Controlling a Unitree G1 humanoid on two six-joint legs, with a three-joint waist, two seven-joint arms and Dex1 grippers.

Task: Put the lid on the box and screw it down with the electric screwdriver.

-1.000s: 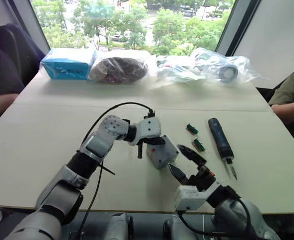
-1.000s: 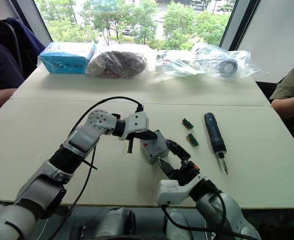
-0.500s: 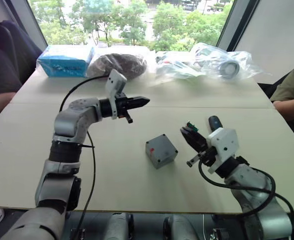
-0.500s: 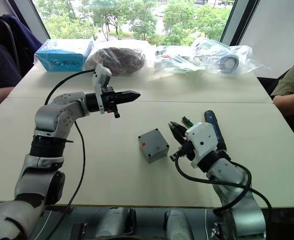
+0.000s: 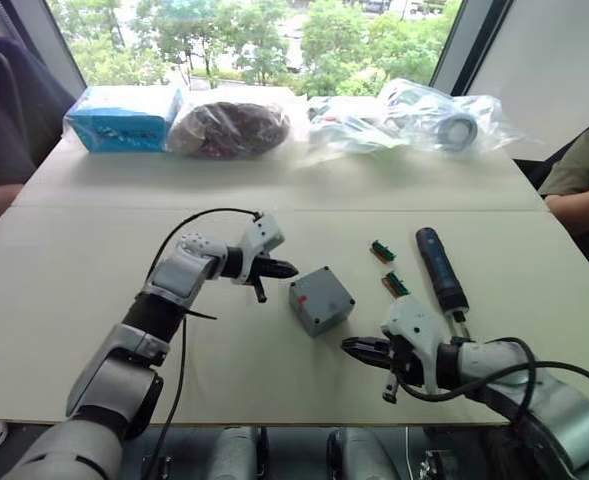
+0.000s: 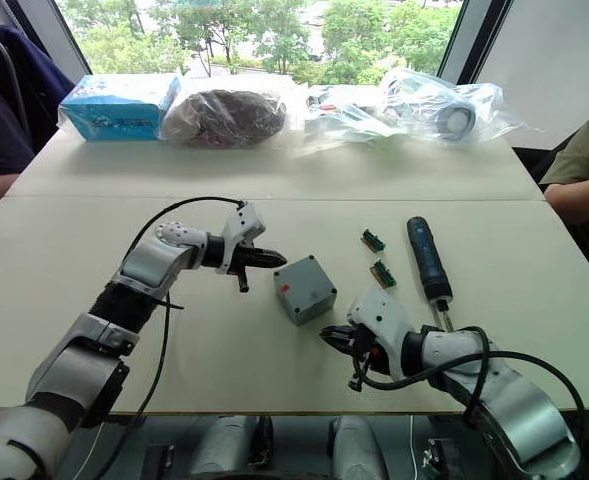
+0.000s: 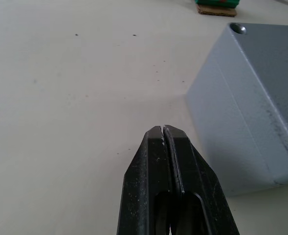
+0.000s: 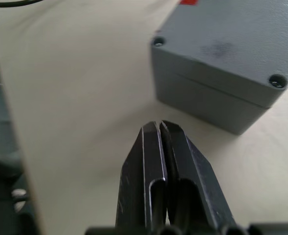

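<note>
The box (image 5: 321,299) is sitting mid-table (image 5: 64,300) with the lid (image 8: 236,44) already seated on top, seam line showing along the side in the right wrist view. Corner screw holes are showing on the lid; whether screws are in them is hard to tell.

The left gripper (image 5: 286,268) is hovering just beside the box's left side, fingers pressed together, holding nothing. The right gripper (image 5: 350,346) is sitting low near the box's front corner, apart from it, fingers also closed on nothing.

The electric screwdriver (image 5: 441,271) is lying flat on the table to the right of the box, well apart from the left gripper but close to the right one, bit end pointing toward the robot. Two small green connector pieces (image 5: 381,250) are lying between the box and the screwdriver.
</note>
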